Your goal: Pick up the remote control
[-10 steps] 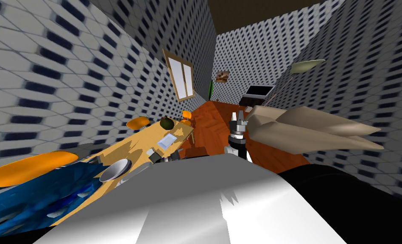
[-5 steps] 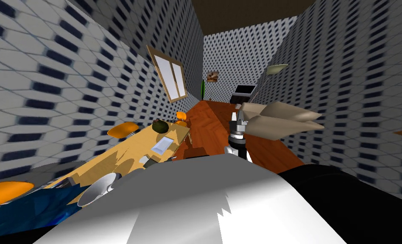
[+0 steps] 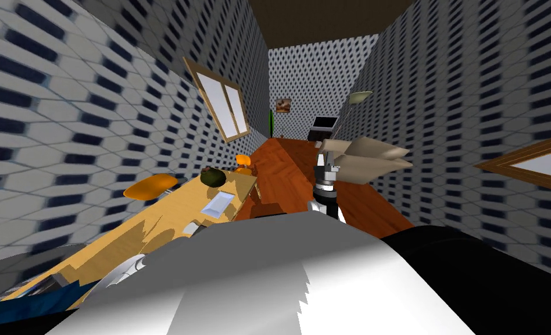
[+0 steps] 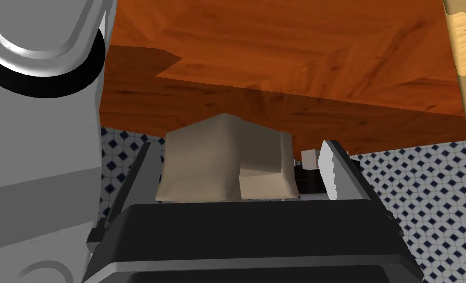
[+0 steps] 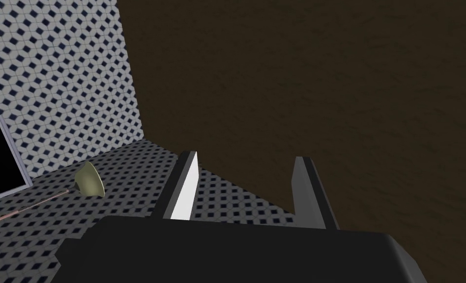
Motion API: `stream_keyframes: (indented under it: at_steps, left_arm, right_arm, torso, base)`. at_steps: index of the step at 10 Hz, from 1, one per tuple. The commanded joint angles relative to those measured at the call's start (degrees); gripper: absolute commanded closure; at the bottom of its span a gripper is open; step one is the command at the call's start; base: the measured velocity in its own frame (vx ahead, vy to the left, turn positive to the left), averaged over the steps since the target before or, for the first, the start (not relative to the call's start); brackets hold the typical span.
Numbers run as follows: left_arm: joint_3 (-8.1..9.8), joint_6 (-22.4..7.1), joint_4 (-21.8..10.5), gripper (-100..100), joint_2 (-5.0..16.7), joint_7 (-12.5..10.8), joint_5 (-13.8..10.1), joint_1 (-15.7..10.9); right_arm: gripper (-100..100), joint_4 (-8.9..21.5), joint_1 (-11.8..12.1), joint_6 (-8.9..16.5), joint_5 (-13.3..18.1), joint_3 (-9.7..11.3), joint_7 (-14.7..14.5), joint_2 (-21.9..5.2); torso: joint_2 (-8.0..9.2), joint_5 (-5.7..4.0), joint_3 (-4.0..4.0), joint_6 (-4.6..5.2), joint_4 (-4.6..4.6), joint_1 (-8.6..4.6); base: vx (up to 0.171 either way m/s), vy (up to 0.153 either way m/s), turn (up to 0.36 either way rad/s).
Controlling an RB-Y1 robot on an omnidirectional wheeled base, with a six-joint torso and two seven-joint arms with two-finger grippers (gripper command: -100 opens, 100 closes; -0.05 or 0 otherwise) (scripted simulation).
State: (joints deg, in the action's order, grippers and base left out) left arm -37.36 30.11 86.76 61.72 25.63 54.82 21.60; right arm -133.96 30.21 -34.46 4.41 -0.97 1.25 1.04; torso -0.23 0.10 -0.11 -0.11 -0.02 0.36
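1. Your left gripper point(image 4: 238, 146) has its jaws wide apart and holds nothing. Between the fingers you see only the beige sofa point(image 4: 202, 162), well apart from it across the red-brown floor point(image 4: 286, 59).
2. Your right gripper point(image 3: 325, 158) points upward. Its jaws are also parted, with nothing between them.
3. The light wooden table point(image 3: 170, 215) runs out at about 10 o'clock, along the patterned wall.
4. The remote control point(image 3: 192, 228) seems to be the small grey piece on the near part of the table, at 10 o'clock, close to the chest. It is too small to be sure.
5. Farther along the table lies a pale flat tray point(image 3: 217, 205). Beyond it, near the far end, sits a dark round thing point(image 3: 213, 176).
6. An orange chair point(image 3: 149, 186) stands at the wall side of the table, near 10 o'clock.
7. In the head view the sofa is at 1 o'clock, just behind the left gripper.
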Motion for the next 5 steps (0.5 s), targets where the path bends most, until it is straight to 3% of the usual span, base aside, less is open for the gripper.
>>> stream_keyframes:
  at_steps: [1, 2, 3, 4, 5]
  left_arm:
    - [-1.63, -1.36, -2.86, -100, 1.87, 1.63, 2.78, 0.11]
    - [-2.88, -2.67, -4.64, -100, 3.59, 3.03, 4.44, 0.47]
    - [-2.88, -2.67, -5.18, -100, 3.59, 3.03, 5.03, 0.47]
    - [-4.10, -3.98, -7.27, -100, 5.13, 4.39, 7.18, 0.84]
    - [-4.10, -3.98, -7.27, -100, 5.13, 4.39, 7.18, 0.84]
  right_arm:
    - [0, 0.00, 0.00, 0.00, 0.00, 0.00, 0.00, 0.00]
    - [0, 0.00, -0.01, 0.00, 0.00, 0.00, 0.00, 0.00]
    - [0, 0.00, -0.01, 0.00, 0.00, 0.00, 0.00, -0.01]
    - [0, 0.00, 0.01, 0.00, 0.00, -0.01, 0.00, -0.01]
    - [0, 0.00, 0.00, 0.00, 0.00, 0.00, 0.00, 0.00]
  torso:
    - [0.00, 0.00, 0.00, 0.00, 0.00, 0.00]
    - [0.00, 0.00, 0.00, 0.04, 0.00, 0.08]
    - [-0.02, 0.03, -0.01, 0.06, 0.00, 0.19]
    - [-0.02, 0.04, -0.01, -0.05, -0.01, 0.18]
    - [-0.02, 0.02, -0.01, 0.01, 0.00, 0.14]
  base:
    - [-0.010, 0.056, -0.320]
    - [-0.007, 0.088, -0.489]
    - [-0.006, 0.081, -0.119]
    - [-0.009, 0.062, -0.191]
    - [-0.005, 0.049, -0.154]
